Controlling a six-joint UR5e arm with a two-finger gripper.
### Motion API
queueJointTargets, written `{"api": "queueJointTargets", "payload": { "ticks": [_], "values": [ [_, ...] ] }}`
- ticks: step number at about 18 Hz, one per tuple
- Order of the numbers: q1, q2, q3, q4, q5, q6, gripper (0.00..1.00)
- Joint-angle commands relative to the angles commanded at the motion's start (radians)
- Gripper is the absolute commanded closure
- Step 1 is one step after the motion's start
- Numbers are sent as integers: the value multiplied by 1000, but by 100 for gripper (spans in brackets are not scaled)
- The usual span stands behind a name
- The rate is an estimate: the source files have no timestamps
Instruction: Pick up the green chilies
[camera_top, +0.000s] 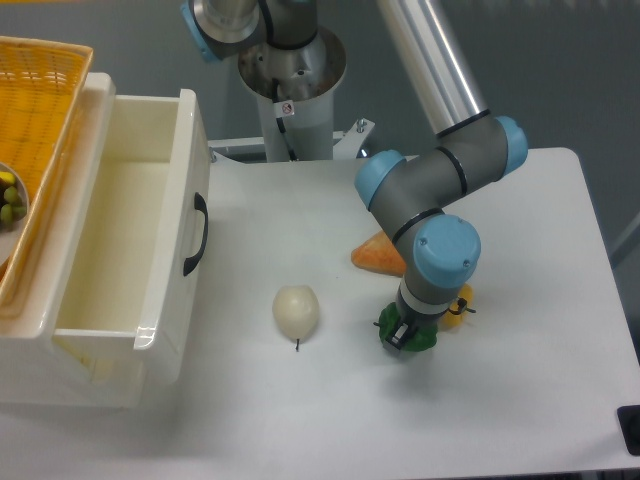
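The hand is down on the green chilies, right of centre in the lower half of the frame — its dark fingers sit on the vegetable, though whether they grip it I cannot tell. Much of the green still shows. A yellow pepper peeks out just right, an orange piece above, a pale onion left on the tabletop.

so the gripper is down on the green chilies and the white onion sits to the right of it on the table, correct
Not quite. In the camera view the gripper is down on the green chilies, but the white onion sits to the left of it on the table.
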Motion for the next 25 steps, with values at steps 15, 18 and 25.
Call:
{"api": "queueJointTargets", "payload": {
  "ticks": [15, 18, 25],
  "values": [
    [-100, 166, 0, 3, 5, 655, 51],
    [-123, 181, -9, 2, 8, 768, 51],
    [-138, 178, -37, -3, 17, 908, 51]
  ]
}}
